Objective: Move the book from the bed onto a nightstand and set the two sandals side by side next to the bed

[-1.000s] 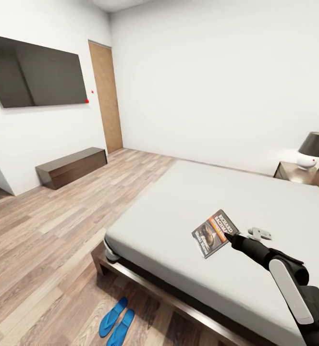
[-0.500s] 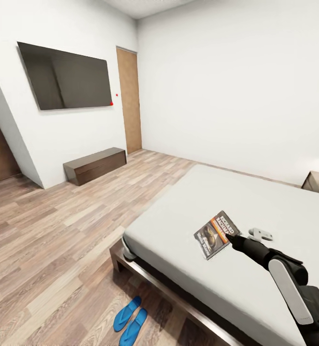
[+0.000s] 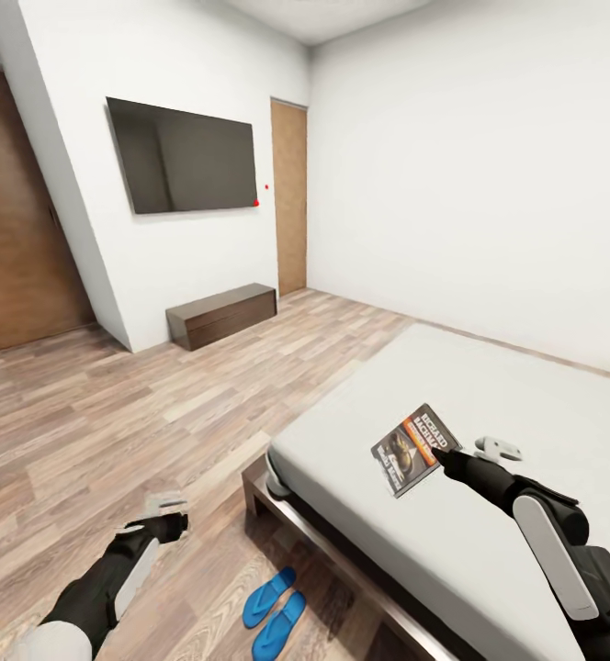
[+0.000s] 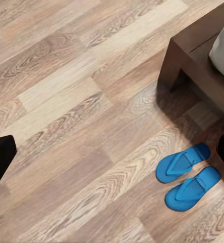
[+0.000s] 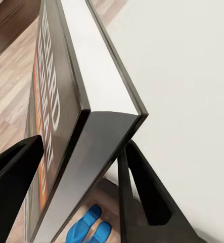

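Observation:
My right gripper (image 3: 446, 452) is shut on the book (image 3: 414, 448) and holds it a little above the bed's pale grey mattress (image 3: 489, 386). The dark cover with its orange band faces up. In the right wrist view the book (image 5: 76, 111) sits on edge between the two dark fingers (image 5: 142, 192). The two blue sandals (image 3: 276, 610) lie side by side on the floor beside the bed's dark frame (image 3: 342, 569). They also lie under my left gripper in its wrist view, sandals (image 4: 186, 174). My left gripper (image 3: 165, 516) hangs open over the floor, left of the sandals. The nightstand is out of view.
A wood-plank floor (image 3: 130, 413) stretches to the left of the bed. A low dark bench (image 3: 220, 315) stands under a wall television (image 3: 186, 156). One wooden door (image 3: 289, 197) is in the far corner, another (image 3: 20, 248) at the left.
The camera has swung left, so the nightstand and lamp have left the picture. My left arm has come into view at the lower left. The book stays in my right gripper.

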You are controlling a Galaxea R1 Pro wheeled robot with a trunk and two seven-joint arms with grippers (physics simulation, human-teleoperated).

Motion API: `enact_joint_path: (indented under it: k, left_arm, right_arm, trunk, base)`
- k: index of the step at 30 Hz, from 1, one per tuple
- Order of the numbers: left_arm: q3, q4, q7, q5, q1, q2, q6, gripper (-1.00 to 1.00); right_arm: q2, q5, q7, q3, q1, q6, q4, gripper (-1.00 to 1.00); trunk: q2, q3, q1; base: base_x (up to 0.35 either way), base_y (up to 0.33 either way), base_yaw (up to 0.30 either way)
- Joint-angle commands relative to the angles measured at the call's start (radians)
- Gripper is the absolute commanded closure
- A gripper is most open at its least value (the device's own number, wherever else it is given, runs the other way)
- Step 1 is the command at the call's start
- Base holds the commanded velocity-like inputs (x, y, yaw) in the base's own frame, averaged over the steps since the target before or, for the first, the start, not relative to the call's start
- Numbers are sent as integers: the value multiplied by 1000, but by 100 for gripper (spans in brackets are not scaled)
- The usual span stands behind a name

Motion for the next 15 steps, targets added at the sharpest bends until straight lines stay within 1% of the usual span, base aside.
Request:
enact_joint_path:
  k: [1,2,3,5,8,11,12,15]
  left_arm:
    - [-5,-3,9,11,-19,3,25,-100]
    - [-4,-5,9,11,-32,5,44,-100]
    - [-3,-7,8,12,-51,6,76,-100]
    - [-2,-10,3,15,-68,6,110,-100]
    - [0,-16,1,17,-81,-1,132,-100]
    - [1,-30,0,17,-87,-17,142,-100]
    - [0,-35,1,17,-89,-28,144,-100]
    - [0,-42,2,16,-90,-40,148,-100]
  right_arm:
    - [0,-12,-9,0,-1,3,-1,100]
    - [0,-12,-9,0,-1,3,-1,100]
    - [1,-12,-9,1,-1,3,-1,100]
    - [2,-11,-8,1,-1,3,2,100]
    - [2,-4,-8,1,-1,2,10,100]
    - [2,18,-7,1,-1,2,19,100]
    - [2,32,-7,0,-1,2,22,100]
    - [3,49,-6,0,-1,2,26,100]
  trunk:
    - [6,2,-4]
    - [13,6,-8]
    - [20,10,-12]
    - [34,17,-19]
    - [55,29,-31]
    - [76,40,-42]
    - [83,43,-46]
    - [104,55,-58]
  base:
    - [0,0,268]
    - [0,0,268]
    - [0,0,268]
    - [0,0,268]
    - [0,0,269]
    - [0,0,269]
    - [0,0,269]
    - [0,0,269]
